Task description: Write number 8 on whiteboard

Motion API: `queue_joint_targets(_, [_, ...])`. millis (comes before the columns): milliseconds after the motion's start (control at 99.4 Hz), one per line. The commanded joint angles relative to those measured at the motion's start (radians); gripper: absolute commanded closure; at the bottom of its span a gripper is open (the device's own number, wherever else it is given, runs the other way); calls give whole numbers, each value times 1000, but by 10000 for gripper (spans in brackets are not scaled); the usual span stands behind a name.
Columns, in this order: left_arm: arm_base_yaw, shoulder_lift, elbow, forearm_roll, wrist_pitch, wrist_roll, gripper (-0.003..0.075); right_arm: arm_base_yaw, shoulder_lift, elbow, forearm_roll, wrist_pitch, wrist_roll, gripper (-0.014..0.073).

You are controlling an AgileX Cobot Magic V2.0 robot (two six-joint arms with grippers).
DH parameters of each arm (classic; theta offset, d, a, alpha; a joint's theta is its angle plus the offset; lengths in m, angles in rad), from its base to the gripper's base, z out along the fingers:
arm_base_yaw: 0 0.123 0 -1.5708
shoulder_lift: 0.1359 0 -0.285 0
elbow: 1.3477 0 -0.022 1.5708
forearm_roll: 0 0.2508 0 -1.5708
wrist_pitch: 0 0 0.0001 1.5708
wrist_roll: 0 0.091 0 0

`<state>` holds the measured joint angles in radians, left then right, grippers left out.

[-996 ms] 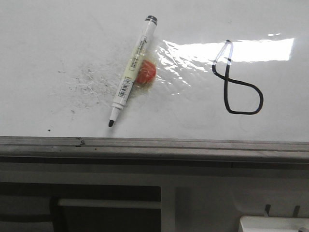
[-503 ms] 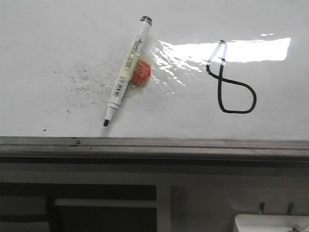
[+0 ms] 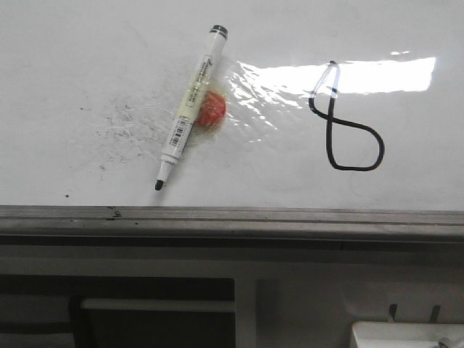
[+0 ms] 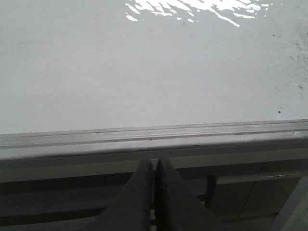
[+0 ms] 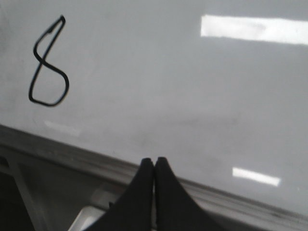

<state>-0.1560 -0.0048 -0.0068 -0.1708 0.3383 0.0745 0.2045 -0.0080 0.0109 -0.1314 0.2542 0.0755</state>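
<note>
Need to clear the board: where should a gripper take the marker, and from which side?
Probably the marker mid-barrel near the barcode label, coming from above with fingers across its width. It lies flat and diagonal on the whiteboard, uncapped tip toward the edge rail; an orange object crowds its upper half.

Only the fingertips of each arm showed. The left gripper (image 4: 154, 166) had two dark grey, matte fingers (image 4: 137, 192) that widened from narrow tips into broad wedge shapes, divided by a thin seam. The right gripper (image 5: 154, 163) looked the same but blacker, its fingers (image 5: 168, 197) smooth, tapering, and free of visible markings or screws.
</note>
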Motion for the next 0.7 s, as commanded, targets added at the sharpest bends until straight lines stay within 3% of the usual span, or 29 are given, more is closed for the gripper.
queue_joint_targets(0, [3,-26,40,-14,-36,-7,741,-6,-21,12,-10,12,2,657])
queue_joint_targets(694, [3,-26,40,-14,-36,-7,741,-6,-23,12,-10,53,2,657])
